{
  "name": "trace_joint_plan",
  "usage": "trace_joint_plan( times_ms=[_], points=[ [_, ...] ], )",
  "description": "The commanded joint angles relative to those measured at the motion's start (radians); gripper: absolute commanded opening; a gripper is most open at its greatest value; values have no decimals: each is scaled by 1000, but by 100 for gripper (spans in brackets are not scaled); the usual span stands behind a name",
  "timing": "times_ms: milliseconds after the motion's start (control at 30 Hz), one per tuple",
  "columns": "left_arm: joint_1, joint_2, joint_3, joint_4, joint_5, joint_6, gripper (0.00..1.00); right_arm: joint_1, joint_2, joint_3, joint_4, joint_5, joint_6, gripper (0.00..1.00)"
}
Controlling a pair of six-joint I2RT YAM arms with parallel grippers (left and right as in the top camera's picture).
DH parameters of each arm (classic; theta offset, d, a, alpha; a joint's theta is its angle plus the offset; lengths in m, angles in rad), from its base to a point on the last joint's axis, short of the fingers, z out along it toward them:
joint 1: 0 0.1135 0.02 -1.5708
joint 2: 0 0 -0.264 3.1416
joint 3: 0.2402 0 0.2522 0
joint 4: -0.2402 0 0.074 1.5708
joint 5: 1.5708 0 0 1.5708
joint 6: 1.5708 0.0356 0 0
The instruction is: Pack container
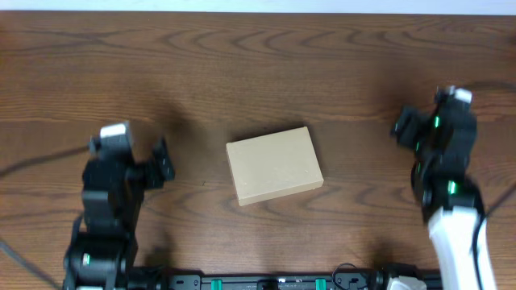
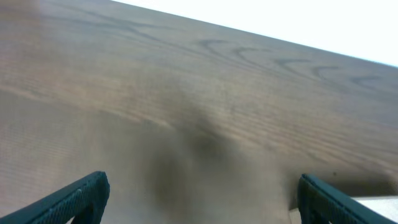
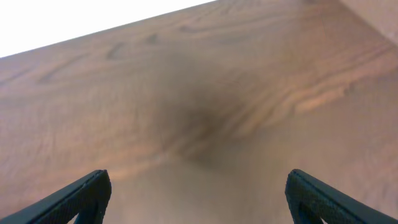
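Observation:
The container (image 1: 274,166), a small plain tan cardboard box with its lid shut, lies flat in the middle of the wooden table. A corner of it shows at the lower right of the left wrist view (image 2: 379,205). My left gripper (image 1: 161,161) is to the box's left, apart from it, open and empty; its fingers frame bare wood in the left wrist view (image 2: 202,199). My right gripper (image 1: 405,125) is to the box's right, apart from it, open and empty; its fingers frame bare wood in the right wrist view (image 3: 199,196).
The dark wooden table (image 1: 258,64) fills the view. A black rail with green fittings (image 1: 266,282) runs along the near edge between the arm bases.

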Motion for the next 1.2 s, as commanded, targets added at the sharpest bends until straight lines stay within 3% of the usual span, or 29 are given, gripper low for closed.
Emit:
trace_joint_plan(
  times_ms=[0, 167, 367, 900, 1167],
  points=[
    [-17, -142, -31, -72, -14, -53, 95, 22, -195, -126, -41, -54, 1, 91],
    [-43, -322, -31, -196, -16, -53, 95, 53, -504, -221, -198, -79, 1, 94],
    [-45, -423, -31, -310, -21, -52, 95, 69, -695, -225, -362, -84, 12, 99],
    [-43, -425, -31, -337, -74, -52, 95, 69, -706, -225, -431, -88, 36, 99],
    [-43, -425, -31, -443, -74, -52, 95, 69, -706, -225, -431, -88, 36, 99]
  ],
)
